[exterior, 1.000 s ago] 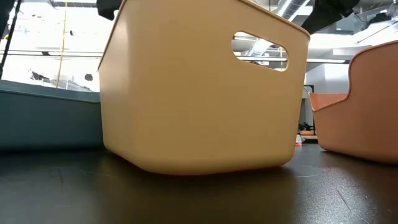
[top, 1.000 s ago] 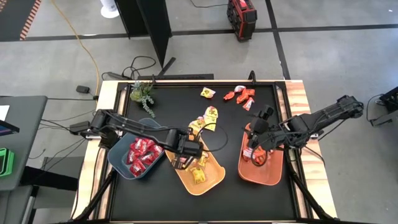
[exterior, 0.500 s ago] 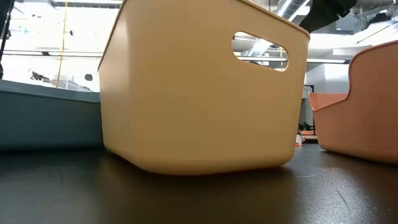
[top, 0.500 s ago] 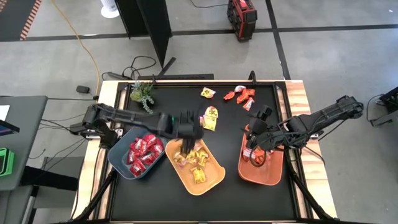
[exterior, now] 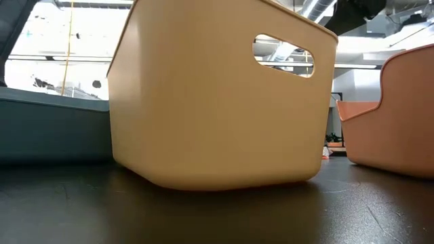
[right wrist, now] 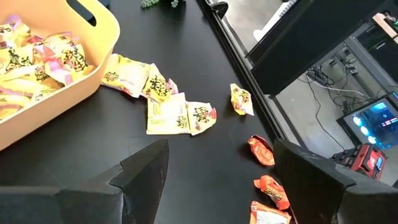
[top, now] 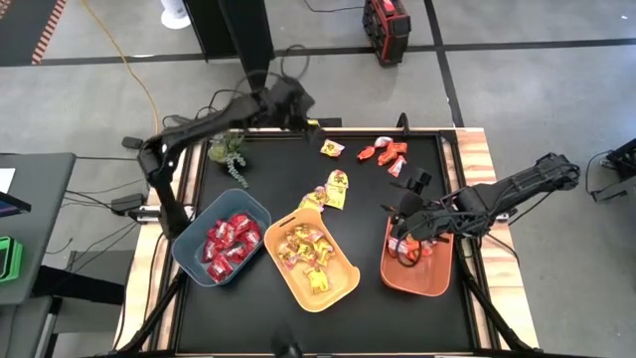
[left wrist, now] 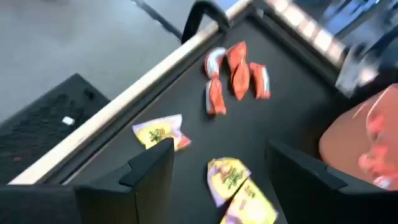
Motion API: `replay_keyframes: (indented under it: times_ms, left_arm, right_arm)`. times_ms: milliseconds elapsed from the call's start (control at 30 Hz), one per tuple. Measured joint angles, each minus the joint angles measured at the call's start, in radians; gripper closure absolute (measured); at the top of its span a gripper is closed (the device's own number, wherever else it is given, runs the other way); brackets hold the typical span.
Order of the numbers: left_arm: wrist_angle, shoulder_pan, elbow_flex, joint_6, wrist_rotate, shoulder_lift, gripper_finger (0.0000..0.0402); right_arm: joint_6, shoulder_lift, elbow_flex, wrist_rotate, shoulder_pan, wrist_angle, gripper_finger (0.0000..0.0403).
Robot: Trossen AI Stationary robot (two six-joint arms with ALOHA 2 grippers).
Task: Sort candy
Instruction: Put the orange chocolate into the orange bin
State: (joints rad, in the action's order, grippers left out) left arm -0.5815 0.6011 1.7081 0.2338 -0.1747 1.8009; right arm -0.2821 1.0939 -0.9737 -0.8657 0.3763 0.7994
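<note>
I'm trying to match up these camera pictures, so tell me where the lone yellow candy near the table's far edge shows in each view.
High view: lone yellow candy lies by the far edge, left of the orange-red candies.
Low view: not in it; the yellow bin fills the picture.
Left wrist view: candy above one finger.
Right wrist view: candy beside the table rim.
Shared landmark: the orange-red candies.

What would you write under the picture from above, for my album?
Two robot arms sort candy: the left claw reaches for loose yellow sweets, the right claw hovers over the orange bin.
</note>
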Motion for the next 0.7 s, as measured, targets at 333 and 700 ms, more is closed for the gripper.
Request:
replay_keyframes:
  times_ms: [333,700]
  left_arm:
    - [-0.058,0.051,0.241,0.035,-0.032,0.248,0.0159]
    - [-0.336,0.049,0.627,0.021,0.002,0.604,0.0159]
  right_arm:
    - [0.046,0.0,0.0,0.001,-0.013,-0.008,0.0097]
    - [0.048,0.0,0.0,0.001,-0.011,-0.017,0.0097]
